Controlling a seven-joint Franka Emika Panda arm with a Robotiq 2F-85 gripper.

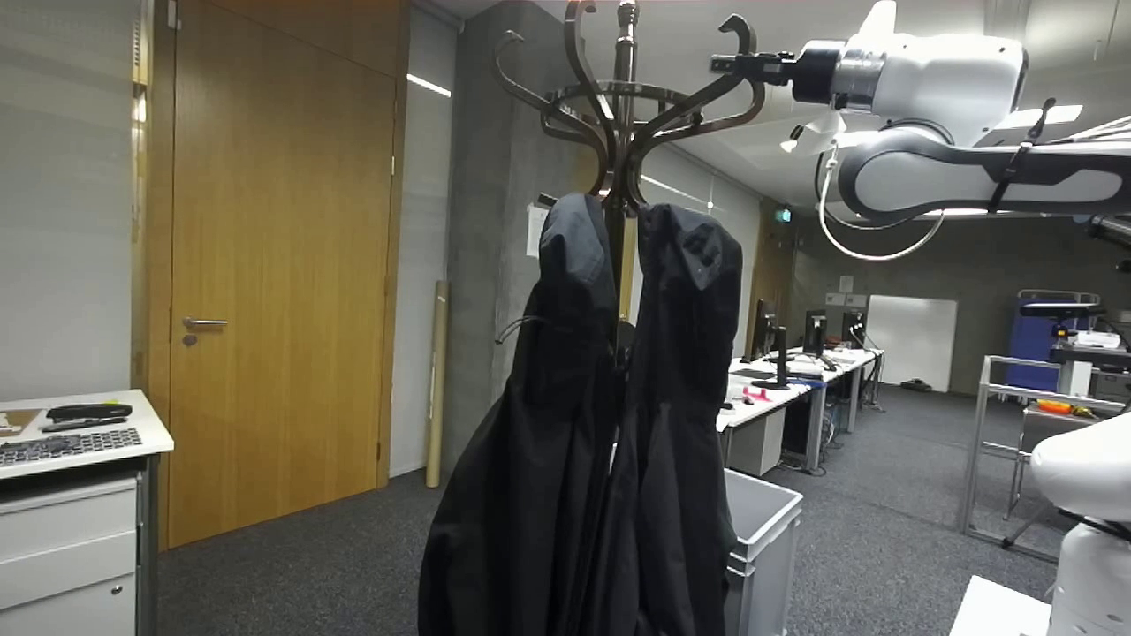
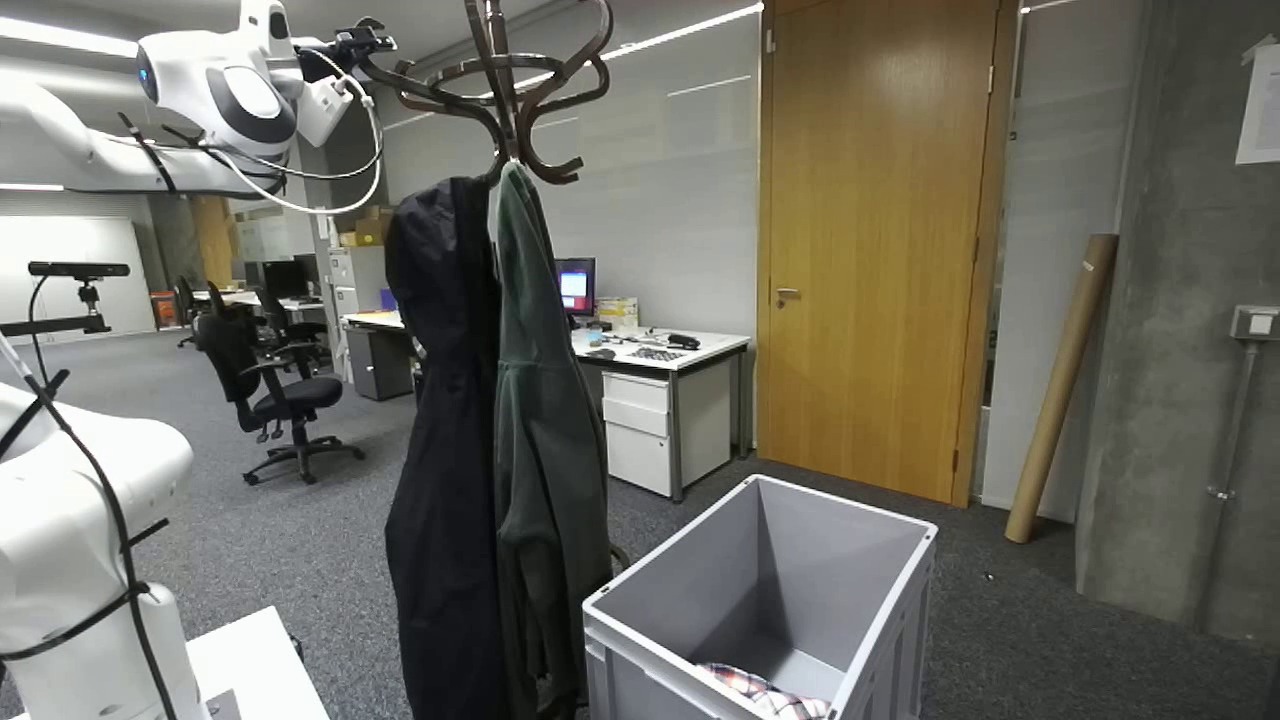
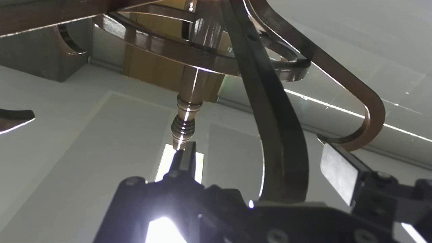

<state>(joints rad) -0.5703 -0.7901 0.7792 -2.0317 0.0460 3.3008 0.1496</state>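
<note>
Gray office walls [image 2: 680,170] back a robot hand [image 3: 258,147], fingers [image 3: 339,173] apart astride a coat-stand hook [image 3: 286,152], where slow, centered moves look safest.

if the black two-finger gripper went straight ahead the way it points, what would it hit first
Most likely the curved glossy dark brown hook of the coat stand: in the wrist view it shows between the open fingers of the gripper, though how deep it sits there is unclear.

From farther back, both exterior views face the glossy brown wooden coat stand [image 1: 624,124] at frame top, sharing the flat yellow-wood door [image 2: 870,250]; the wrist view, close by, looks upward, inverted.
</note>
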